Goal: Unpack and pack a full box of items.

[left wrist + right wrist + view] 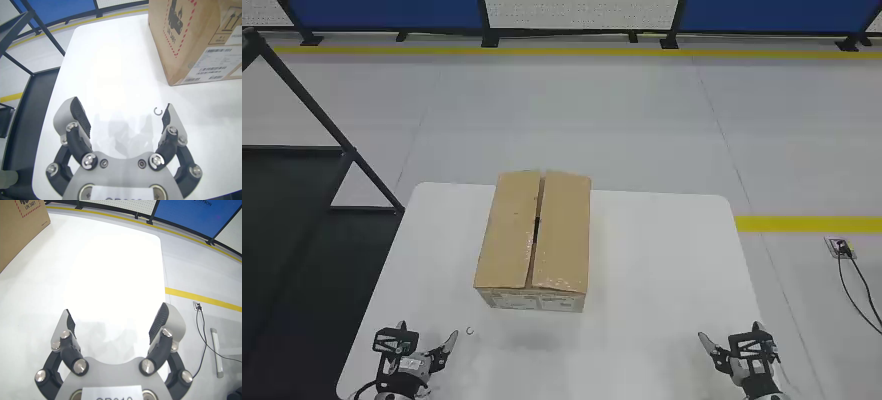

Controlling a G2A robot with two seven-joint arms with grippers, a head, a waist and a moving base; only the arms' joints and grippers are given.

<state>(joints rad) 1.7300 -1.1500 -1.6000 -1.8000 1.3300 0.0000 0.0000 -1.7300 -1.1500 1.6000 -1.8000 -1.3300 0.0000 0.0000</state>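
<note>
A brown cardboard box (535,240) stands in the middle of the white table (662,270), its two top flaps folded down and meeting along a centre seam. Its labelled sides appear in the left wrist view (196,37), and one corner of the box (20,228) in the right wrist view. My left gripper (422,352) (121,111) hovers open over the table's near left corner, nothing between its fingers. My right gripper (732,345) (115,319) hangs open over the near right corner, also holding nothing. Both are well apart from the box.
A small metal C-shaped clip (158,111) (471,331) lies on the table beside my left gripper's fingertip. A black metal frame (322,130) stands off the table's left side. On the floor at the right lie a cable (202,332) and a yellow line (807,224).
</note>
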